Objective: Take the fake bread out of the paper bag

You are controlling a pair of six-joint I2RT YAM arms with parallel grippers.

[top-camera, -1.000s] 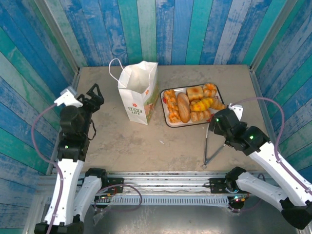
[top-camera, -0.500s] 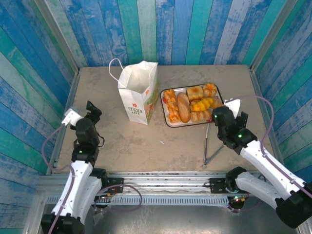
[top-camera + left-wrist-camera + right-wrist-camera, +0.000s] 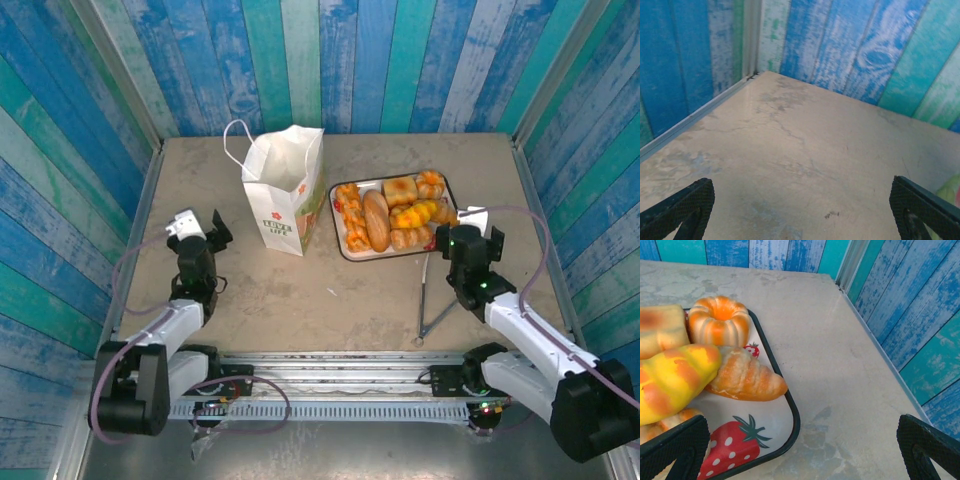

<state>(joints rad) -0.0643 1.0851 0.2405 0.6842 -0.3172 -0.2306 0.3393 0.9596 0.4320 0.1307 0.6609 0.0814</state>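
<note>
The white paper bag (image 3: 284,192) stands upright at the back of the table, its mouth open and a loop handle sticking out to the left. The fake bread (image 3: 392,214) lies in several pieces on the strawberry-print tray (image 3: 344,246) just right of the bag. The right wrist view shows a ring-shaped bun (image 3: 719,320), a croissant (image 3: 746,378) and a yellow twist (image 3: 671,381). My left gripper (image 3: 205,230) is low, left of the bag, open over bare table (image 3: 800,165). My right gripper (image 3: 470,228) is open beside the tray's right corner (image 3: 792,416).
Metal tongs (image 3: 432,300) lie on the table in front of the tray, next to the right arm. Blue and green plank walls close in the table on three sides, with a metal rail along the left edge (image 3: 700,112).
Both arms have come down, the left much further than the right. The left gripper swung from the left wall toward the middle; the right one turned to face the tray's corner. Bag and bread stayed put.
</note>
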